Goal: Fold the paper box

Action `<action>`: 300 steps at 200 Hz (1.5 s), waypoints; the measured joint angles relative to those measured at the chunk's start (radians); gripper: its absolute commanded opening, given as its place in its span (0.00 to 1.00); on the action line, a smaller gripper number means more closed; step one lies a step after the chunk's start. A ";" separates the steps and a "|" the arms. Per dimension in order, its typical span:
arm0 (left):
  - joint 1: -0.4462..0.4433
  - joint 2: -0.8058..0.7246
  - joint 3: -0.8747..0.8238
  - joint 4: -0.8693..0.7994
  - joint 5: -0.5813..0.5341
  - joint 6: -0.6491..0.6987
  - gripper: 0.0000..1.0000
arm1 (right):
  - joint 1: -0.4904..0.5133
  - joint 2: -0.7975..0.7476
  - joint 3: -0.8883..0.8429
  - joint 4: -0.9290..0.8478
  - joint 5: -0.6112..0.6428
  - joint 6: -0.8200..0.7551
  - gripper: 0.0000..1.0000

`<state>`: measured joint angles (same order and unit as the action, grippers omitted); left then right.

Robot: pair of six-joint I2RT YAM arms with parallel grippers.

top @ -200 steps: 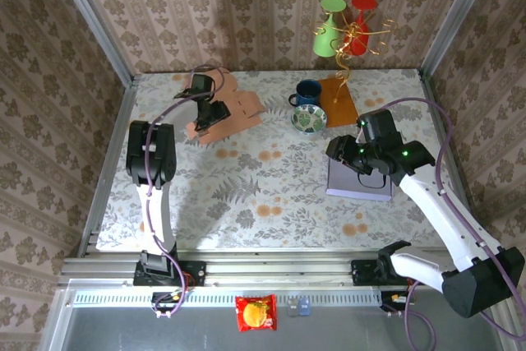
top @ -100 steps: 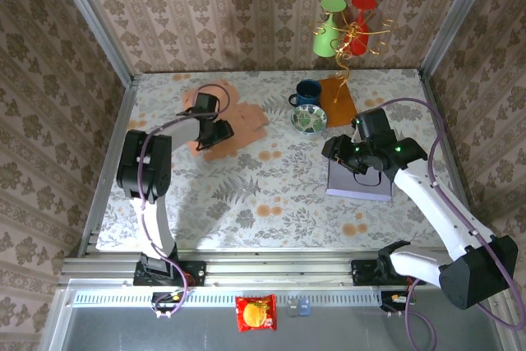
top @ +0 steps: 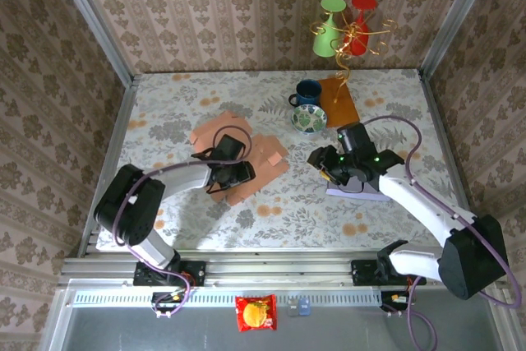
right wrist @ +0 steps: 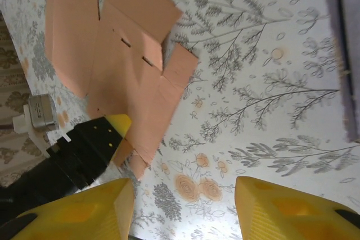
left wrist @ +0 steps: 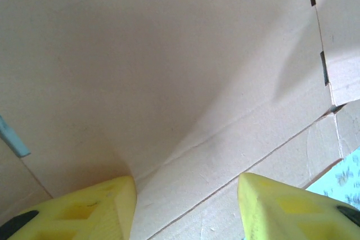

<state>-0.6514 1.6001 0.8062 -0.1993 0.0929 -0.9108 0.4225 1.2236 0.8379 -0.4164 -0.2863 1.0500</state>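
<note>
The paper box (top: 267,154) is a flat salmon cardboard blank lying left of the table's middle. In the right wrist view the box (right wrist: 118,54) lies spread out with its flaps and slots showing. My left gripper (top: 233,177) rests on the blank's near part. In the left wrist view its yellow fingers stand apart (left wrist: 185,200), with a creased panel of the box (left wrist: 169,54) close behind them and one flap rising at the left finger. My right gripper (top: 322,163) hovers just right of the blank, open (right wrist: 184,206), with only flowered tablecloth between its fingers.
A purple pad (top: 362,187) lies under the right arm. At the back right are a blue mug (top: 308,92), a patterned bowl (top: 309,119) and an orange board (top: 337,102) carrying a wire stand with a green and a red cup (top: 333,26). Walls enclose the table.
The left gripper has come from the back left toward the table's middle and near side, and the blank has moved with it. The right gripper has shifted left toward the blank.
</note>
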 measured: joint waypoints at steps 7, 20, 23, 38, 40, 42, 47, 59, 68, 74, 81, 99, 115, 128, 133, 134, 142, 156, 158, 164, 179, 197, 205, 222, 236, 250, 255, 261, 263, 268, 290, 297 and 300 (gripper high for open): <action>-0.021 -0.008 -0.011 0.006 -0.004 -0.014 0.52 | 0.013 0.010 -0.013 0.028 -0.001 0.021 0.52; -0.058 -0.025 -0.031 0.018 -0.012 -0.035 0.52 | 0.036 0.030 -0.034 0.077 -0.002 0.055 0.52; -0.069 -0.031 -0.036 0.019 -0.011 -0.040 0.52 | 0.041 0.036 -0.037 0.088 -0.002 0.062 0.52; -0.101 -0.052 -0.053 0.016 -0.012 -0.052 0.52 | 0.067 0.058 -0.057 0.145 0.002 0.092 0.52; -0.103 -0.053 -0.054 0.015 -0.012 -0.053 0.53 | 0.070 0.061 -0.061 0.153 0.003 0.095 0.52; -0.106 -0.056 -0.055 0.012 -0.012 -0.055 0.53 | 0.074 0.063 -0.063 0.163 0.004 0.099 0.51; -0.113 -0.063 -0.055 0.003 -0.012 -0.056 0.53 | 0.082 0.069 -0.072 0.183 0.006 0.107 0.51; -0.121 -0.082 -0.056 -0.014 -0.018 -0.059 0.54 | 0.100 0.085 -0.095 0.243 0.016 0.126 0.51; -0.122 -0.103 -0.056 -0.029 -0.024 -0.062 0.54 | 0.106 0.101 -0.112 0.289 0.021 0.134 0.51; -0.123 -0.121 -0.055 -0.040 -0.029 -0.062 0.55 | 0.109 0.113 -0.124 0.322 0.022 0.138 0.51; -0.124 -0.144 -0.054 -0.054 -0.035 -0.062 0.55 | 0.111 0.129 -0.137 0.359 0.026 0.142 0.51; -0.127 -0.203 -0.038 -0.089 -0.053 -0.055 0.58 | 0.111 0.182 -0.164 0.448 0.036 0.155 0.51; -0.132 -0.248 -0.010 -0.126 -0.079 -0.026 0.59 | 0.111 0.241 -0.166 0.521 0.037 0.159 0.51; -0.145 -0.293 0.021 -0.164 -0.136 0.025 0.60 | 0.111 0.279 -0.166 0.572 0.037 0.163 0.51; -0.155 -0.316 0.032 -0.179 -0.165 0.054 0.60 | 0.111 0.291 -0.166 0.590 0.039 0.167 0.51; -0.158 -0.322 0.035 -0.182 -0.172 0.058 0.61 | 0.111 0.292 -0.166 0.592 0.039 0.167 0.51; -0.179 -0.363 0.052 -0.198 -0.222 0.104 0.64 | 0.111 0.304 -0.166 0.616 0.043 0.171 0.51; -0.218 -0.461 0.068 -0.197 -0.305 0.214 0.80 | 0.111 0.315 -0.166 0.655 0.049 0.179 0.51; -0.222 -0.477 0.069 -0.193 -0.314 0.234 0.84 | 0.111 0.316 -0.166 0.660 0.050 0.180 0.51; -0.229 -0.520 0.067 -0.179 -0.338 0.278 0.95 | 0.111 0.319 -0.166 0.672 0.051 0.181 0.51; -0.222 -0.645 0.024 -0.093 -0.420 0.324 0.99 | 0.111 0.329 -0.166 0.702 0.056 0.185 0.52; -0.128 -0.794 -0.108 0.014 -0.492 0.283 0.99 | 0.111 0.346 -0.169 0.728 0.065 0.187 0.52; -0.058 -0.856 -0.185 0.050 -0.498 0.261 1.00 | 0.111 0.355 -0.172 0.740 0.069 0.189 0.52; 0.061 -0.904 -0.265 0.026 -0.486 0.205 1.00 | 0.111 0.370 -0.186 0.769 0.072 0.201 0.52; 0.098 -0.874 -0.253 -0.034 -0.452 0.195 1.00 | 0.111 0.384 -0.199 0.790 0.074 0.211 0.52; 0.100 -0.844 -0.238 -0.076 -0.402 0.192 1.00 | 0.111 0.402 -0.205 0.809 0.074 0.218 0.52; 0.099 -0.840 -0.237 -0.090 -0.384 0.190 0.98 | 0.111 0.410 -0.205 0.815 0.074 0.219 0.52; 0.099 -0.838 -0.237 -0.111 -0.364 0.185 0.93 | 0.111 0.419 -0.205 0.822 0.074 0.223 0.52; 0.099 -0.838 -0.237 -0.117 -0.358 0.184 0.90 | 0.111 0.422 -0.205 0.825 0.074 0.223 0.52; 0.099 -0.836 -0.237 -0.137 -0.339 0.181 0.84 | 0.111 0.430 -0.205 0.831 0.074 0.229 0.52; 0.096 -0.814 -0.237 -0.205 -0.275 0.158 0.74 | 0.111 0.453 -0.205 0.844 0.074 0.241 0.50; 0.090 -0.798 -0.237 -0.225 -0.262 0.151 0.73 | 0.111 0.459 -0.205 0.848 0.074 0.245 0.50; 0.086 -0.790 -0.237 -0.233 -0.258 0.148 0.72 | 0.111 0.461 -0.205 0.853 0.074 0.248 0.50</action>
<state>-0.5652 0.8097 0.5690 -0.4320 -0.1654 -0.7624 0.5331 1.6848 0.6327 0.4370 -0.2127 1.2980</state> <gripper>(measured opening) 0.739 0.506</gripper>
